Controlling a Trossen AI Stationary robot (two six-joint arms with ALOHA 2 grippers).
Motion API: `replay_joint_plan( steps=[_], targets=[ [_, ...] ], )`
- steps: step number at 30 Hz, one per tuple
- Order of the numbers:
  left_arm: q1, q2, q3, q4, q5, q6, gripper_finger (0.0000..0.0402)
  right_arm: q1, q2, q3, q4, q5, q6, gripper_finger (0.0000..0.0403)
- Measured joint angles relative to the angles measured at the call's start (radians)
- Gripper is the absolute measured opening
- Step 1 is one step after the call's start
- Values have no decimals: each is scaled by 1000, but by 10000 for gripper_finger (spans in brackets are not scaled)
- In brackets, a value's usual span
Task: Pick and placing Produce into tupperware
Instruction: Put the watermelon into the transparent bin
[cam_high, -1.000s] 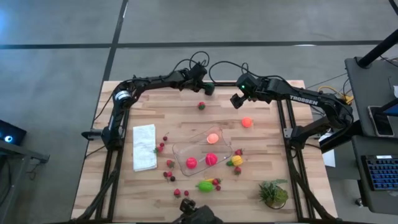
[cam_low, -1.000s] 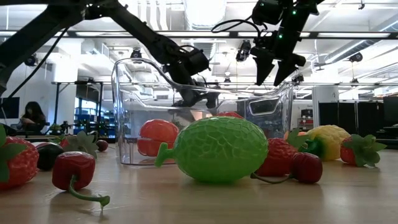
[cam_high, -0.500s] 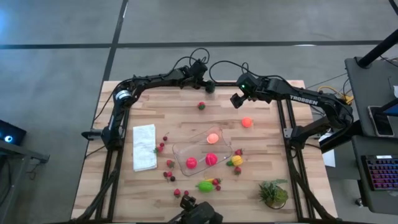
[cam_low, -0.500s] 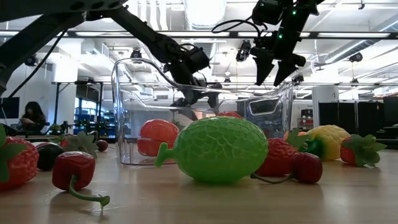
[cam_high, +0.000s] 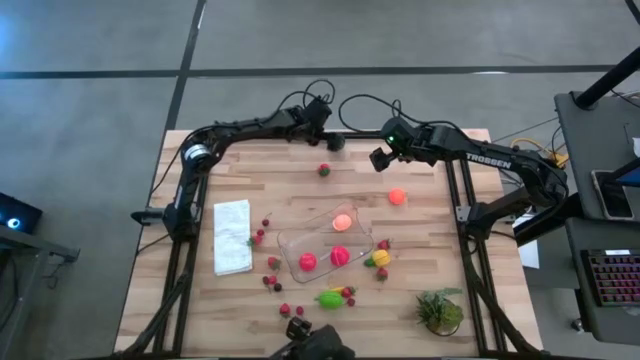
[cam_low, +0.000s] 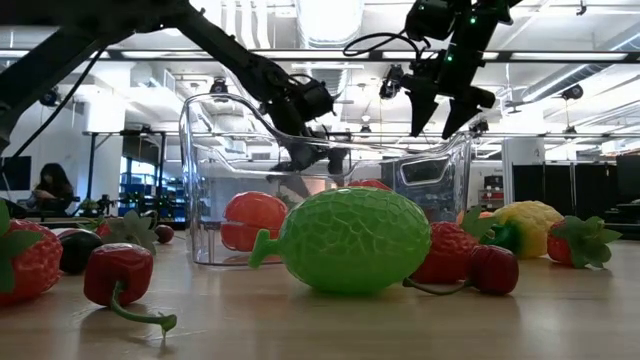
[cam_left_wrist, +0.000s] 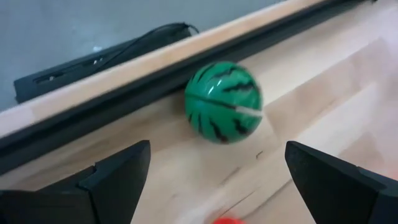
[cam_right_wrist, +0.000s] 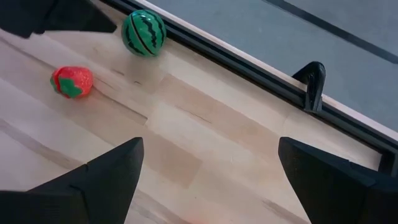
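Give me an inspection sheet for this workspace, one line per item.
Surface: wooden table, butcher-block planks.
Job's things: clear tupperware mid-table with three fruits inside; melon by the far edge; strawberry near it; orange fruit right of centre; lime fruit and small berries around the tupperware.
Clutter: white cloth on the left; plant tuft at the near right.
Grippers: left gripper open, facing the melon, not touching it; right gripper open, raised over the far table, empty.
Cables: black loops above both wrists.
Surroundings: grey floor; desk with keyboards at the right; a person seated far behind.
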Motion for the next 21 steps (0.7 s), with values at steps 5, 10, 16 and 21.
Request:
replay_joint_plan(
  steps=[5, 10, 16, 21],
  targets=[
    [4, 6, -26, 109, 50, 14, 357, 0, 0, 0, -1, -1, 0, 365],
    [4, 4, -28, 188, 57, 24, 357, 3, 0, 0, -8, -4, 2, 365],
    [4, 4, -30, 316, 64, 24, 357, 3, 0, 0, -19, -5, 2, 365],
    [4, 4, -29, 391, 66, 22, 357, 3, 0, 0, -20, -5, 1, 365]
  ],
)
